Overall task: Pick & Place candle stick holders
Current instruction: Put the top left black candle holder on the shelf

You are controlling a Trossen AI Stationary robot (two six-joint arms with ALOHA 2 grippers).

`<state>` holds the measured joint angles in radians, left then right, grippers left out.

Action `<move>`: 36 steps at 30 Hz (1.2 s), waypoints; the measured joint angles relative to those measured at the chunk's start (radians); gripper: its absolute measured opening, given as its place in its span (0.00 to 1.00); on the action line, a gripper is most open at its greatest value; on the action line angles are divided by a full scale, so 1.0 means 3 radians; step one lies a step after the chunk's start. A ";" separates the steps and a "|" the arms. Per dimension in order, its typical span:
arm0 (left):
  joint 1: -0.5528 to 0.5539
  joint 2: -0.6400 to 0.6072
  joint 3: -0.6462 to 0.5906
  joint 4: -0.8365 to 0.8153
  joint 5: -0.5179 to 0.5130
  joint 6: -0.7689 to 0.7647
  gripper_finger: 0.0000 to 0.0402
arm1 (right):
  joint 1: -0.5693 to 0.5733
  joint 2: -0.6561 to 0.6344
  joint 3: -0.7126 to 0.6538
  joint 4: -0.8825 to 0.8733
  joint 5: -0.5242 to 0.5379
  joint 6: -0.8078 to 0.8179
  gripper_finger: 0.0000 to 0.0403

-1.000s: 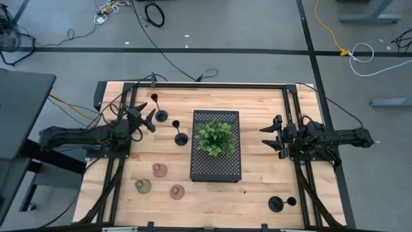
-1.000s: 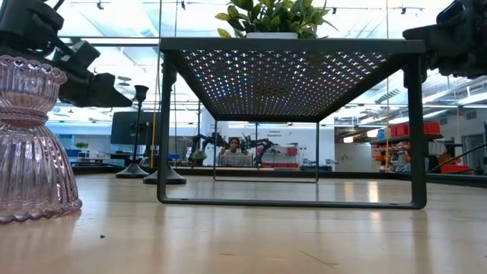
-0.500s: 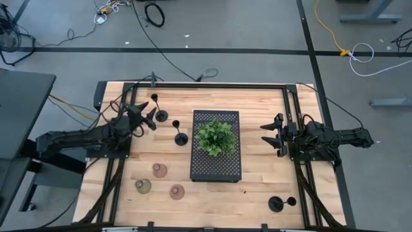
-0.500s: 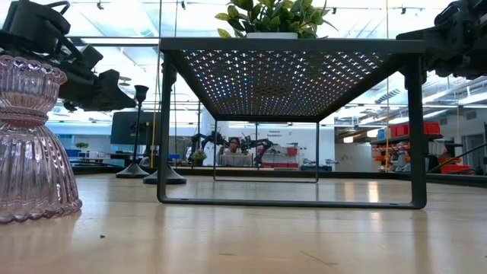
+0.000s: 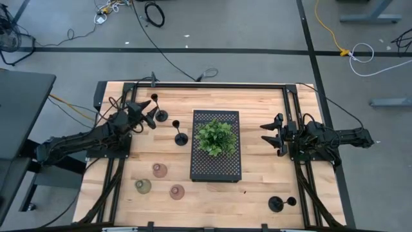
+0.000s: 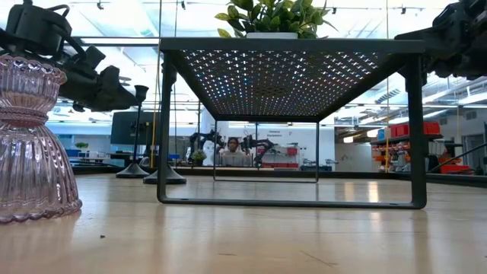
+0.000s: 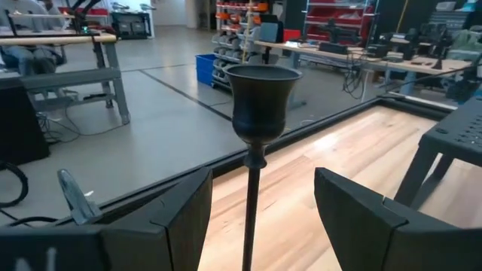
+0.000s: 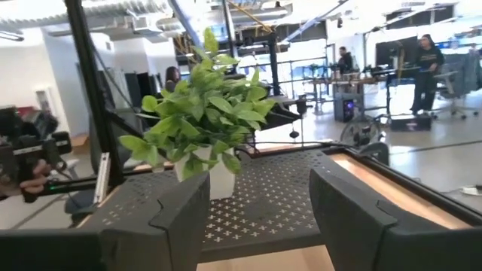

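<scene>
A black candle stick holder with a thin stem and cup top (image 7: 263,102) stands on its round base (image 5: 161,116) at the table's far left. My left gripper (image 5: 149,116) is level and open just left of it, and the stem shows between its fingers with a gap on each side. A second black holder (image 5: 181,138) stands beside the tray, and a third (image 5: 277,203) at the near right. Two pink holders (image 5: 159,170) (image 5: 176,191) and an olive one (image 5: 143,186) stand at the near left. My right gripper (image 5: 266,136) waits open at the right.
A black perforated tray (image 5: 215,169) stands on legs in the table's middle, with a green plant in a white pot (image 5: 215,136) on top. Black rails (image 5: 291,109) frame the table. Bare wood lies between the tray and my right gripper.
My left gripper has swung toward the table's far edge and rolled a little, coming closer to the far black holder. Its fingers have kept the same gap. No holder has moved.
</scene>
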<state>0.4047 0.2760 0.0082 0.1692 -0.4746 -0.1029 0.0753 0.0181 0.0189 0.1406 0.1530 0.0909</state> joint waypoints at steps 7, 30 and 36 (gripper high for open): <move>0.0164 0.0166 0.0000 0.0404 0.0129 0.0114 0.59 | 0.0000 0.0000 0.0000 0.0000 0.0044 -0.0005 0.57; 0.0452 0.1113 -0.0001 0.0822 0.0583 0.0078 0.20 | 0.0000 0.0000 0.0000 0.0001 0.0046 0.0109 0.57; 0.0452 0.1134 -0.0001 0.0837 0.0571 0.0206 0.04 | 0.0001 0.0000 0.0000 -0.0006 0.0046 0.0313 0.57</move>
<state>0.5404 0.6161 0.0078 0.4202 -0.3034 -0.0411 0.0756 0.0181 0.0189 0.1389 0.1669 0.1848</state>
